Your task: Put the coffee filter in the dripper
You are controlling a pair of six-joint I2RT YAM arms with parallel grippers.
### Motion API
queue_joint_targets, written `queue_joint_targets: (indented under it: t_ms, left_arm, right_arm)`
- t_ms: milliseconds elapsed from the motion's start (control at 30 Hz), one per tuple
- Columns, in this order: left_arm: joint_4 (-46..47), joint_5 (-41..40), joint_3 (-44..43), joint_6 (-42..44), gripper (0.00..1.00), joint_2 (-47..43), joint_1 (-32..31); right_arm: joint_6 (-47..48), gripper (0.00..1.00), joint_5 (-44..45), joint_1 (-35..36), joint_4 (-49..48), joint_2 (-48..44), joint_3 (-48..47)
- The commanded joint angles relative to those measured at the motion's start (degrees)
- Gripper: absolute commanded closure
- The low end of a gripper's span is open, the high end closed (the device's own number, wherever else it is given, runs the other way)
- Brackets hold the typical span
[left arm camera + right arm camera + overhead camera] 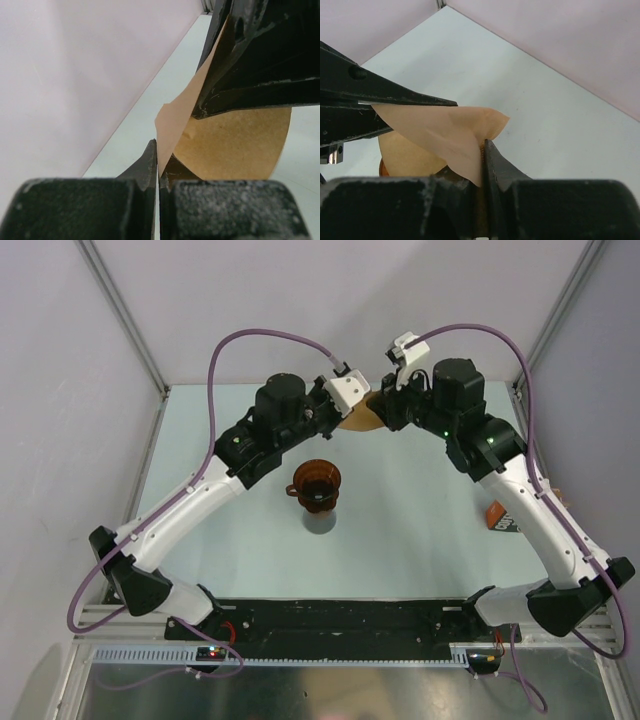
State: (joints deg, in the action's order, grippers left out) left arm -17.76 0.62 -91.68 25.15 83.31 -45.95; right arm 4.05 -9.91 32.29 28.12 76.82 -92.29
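Top external: printed bag (497,516) at desk (410,540) edge, apart from dripper (316,481). Creased coffee filter (360,421) clamped by left pincer (158,156), right pincer (483,150).

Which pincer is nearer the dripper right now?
Left. The left pincer sits beyond the dripper, slightly to its right; the right pincer is further right. Both grip the coffee filter.
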Motion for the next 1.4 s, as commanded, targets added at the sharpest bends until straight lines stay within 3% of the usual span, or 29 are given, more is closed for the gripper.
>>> queue_joint_targets:
  t_ms: [0,100,333,467,600,867,1033,1367]
  left_arm:
    - [2.1,-0.4,-3.5,-3.1,1.0,0.6,-0.3]
    - [2.0,-1.9,-4.0,-4.6,0.98,1.0,-0.3]
    - [1.9,-4.2,-3.4,-9.2,0.7,0.6,-0.3]
    - [1.7,-5.6,-2.6,-11.5,0.61,0.1,-0.2]
    - [1.3,-4.8,-2.5,-16.9,0.59,-0.1,1.3]
    - [1.2,9.6,-4.1,-36.9,0.57,1.7,8.2]
    - [1.2,11.1,-4.5,-40.7,0.62,2.8,8.7]
    - [1.6,10.9,-4.9,-45.7,0.63,3.5,8.6]
  right_arm:
    - [0.5,0.9,2.3,1.0,-0.4,0.7,-3.0]
    - [2.1,0.98,5.7,1.7,-0.9,0.8,-3.0]
    - [3.3,1.0,9.8,2.5,-1.6,0.7,-3.0]
    - [3.0,1.0,9.9,2.5,-1.8,0.4,-2.7]
    - [2.6,1.0,9.9,2.5,-2.3,-0.1,-1.9]
    - [0.4,1.0,11.4,2.5,-4.1,-0.4,-0.6]
    - [-1.1,1.0,11.5,2.6,-5.1,0.4,-0.9]
    - [-2.5,1.0,12.9,3.4,-5.0,0.4,-0.3]
